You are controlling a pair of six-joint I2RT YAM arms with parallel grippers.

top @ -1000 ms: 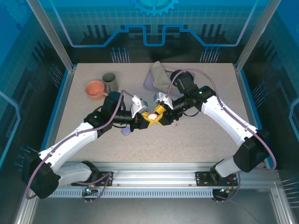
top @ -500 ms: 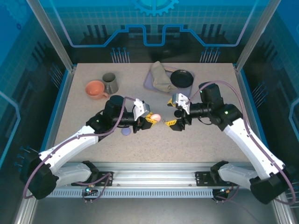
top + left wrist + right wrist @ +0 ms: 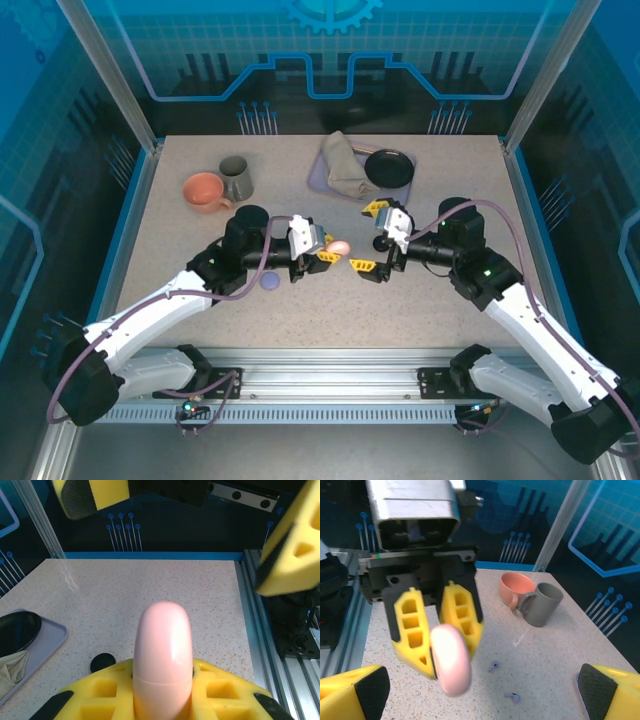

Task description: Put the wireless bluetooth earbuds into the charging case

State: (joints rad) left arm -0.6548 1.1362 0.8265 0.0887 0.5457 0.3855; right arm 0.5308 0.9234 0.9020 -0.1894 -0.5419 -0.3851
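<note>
My left gripper is shut on a pale pink charging case, held on edge above the table with its lid closed. In the left wrist view the pink case stands up between the yellow fingers. My right gripper hangs wide open just right of the case, not touching it. From the right wrist view the pink case faces me in the left gripper. Two lilac earbuds lie on the table below it. A lilac round case lies under the left arm.
A pink mug and a grey mug stand at the back left. A lilac tray at the back holds a crumpled cloth and a black dish. A small black round object lies on the table.
The right gripper has drawn back to the right from the pink case and opened wide. The left gripper keeps its hold and has shifted slightly right.
</note>
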